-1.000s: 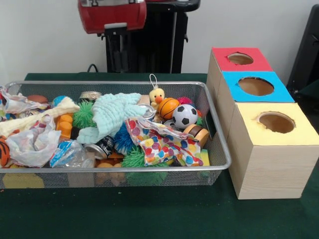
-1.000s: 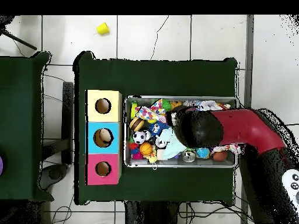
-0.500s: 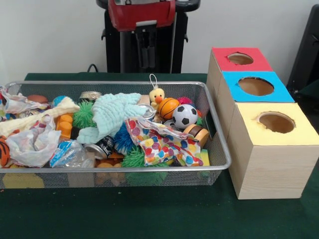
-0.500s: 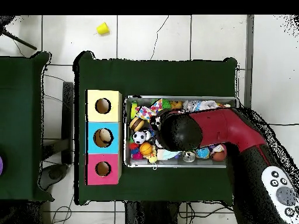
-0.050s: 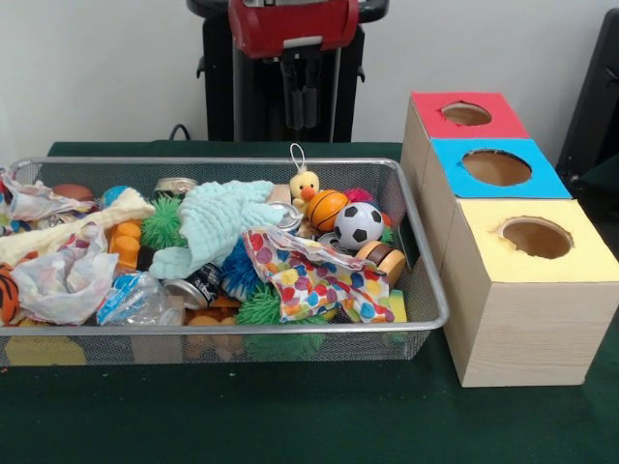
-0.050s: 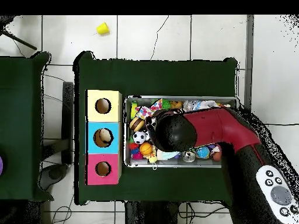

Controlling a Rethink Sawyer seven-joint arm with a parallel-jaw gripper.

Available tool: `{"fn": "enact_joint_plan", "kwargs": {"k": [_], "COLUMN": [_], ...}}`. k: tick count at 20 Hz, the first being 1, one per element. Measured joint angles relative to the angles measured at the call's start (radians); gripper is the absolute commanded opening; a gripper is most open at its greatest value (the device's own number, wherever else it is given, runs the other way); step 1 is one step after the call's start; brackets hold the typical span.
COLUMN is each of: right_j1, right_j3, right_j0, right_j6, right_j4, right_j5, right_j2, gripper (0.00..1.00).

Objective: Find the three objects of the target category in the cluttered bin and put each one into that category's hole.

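1. The wire bin sits on the green surface, packed with clutter.
2. The claw hangs above the bin's far rim, under the red arm; its dark fingers blend into the black column behind, but they are pressed together.
3. From overhead, the arm reaches across the bin and its round end covers the middle of the clutter, near the end of the bin next to the boxes.
4. Three balls lie close together at the bin's end nearest the boxes: a small basketball, a soccer ball, and a pink ball partly hidden behind them.
5. A yellow toy duck stands just beside the basketball.
6. A mint-green cloth lies mid-bin, and a spotted wrapper drapes toward the near rim.
7. A green spiky ball sits beside the cloth.
8. Beside the bin stand three boxes in a row, each with a round hole on top: red box, blue box, yellow box.
9. Overhead, something pale shows inside the blue box's hole.
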Motion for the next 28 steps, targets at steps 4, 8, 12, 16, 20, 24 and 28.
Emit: {"fn": "enact_joint_plan", "kwargs": {"k": [4, 8, 12, 16, 20, 24, 28], "right_j1": [0.0, 0.0, 0.0, 0.001, 0.001, 0.001, 0.001], "right_j3": [0.0, 0.001, 0.0, 0.0, 0.0, -0.004, -0.005], "right_j0": [-0.005, -0.025, -0.045, -0.064, -0.061, -0.043, -0.033], "right_j6": [0.0, 0.0, 0.0, 0.0, 0.0, 0.0, 0.0], "right_j4": [0.004, 0.013, 0.014, 0.013, 0.012, -0.007, -0.034], "right_j5": [0.0, 0.0, 0.0, 0.0, 0.005, 0.052, 0.111], "right_j2": [0.0, 0.0, 0.0, -0.001, -0.003, -0.009, -0.01], "gripper": [0.0, 0.0, 0.0, 1.0, 1.0, 1.0, 1.0]}}
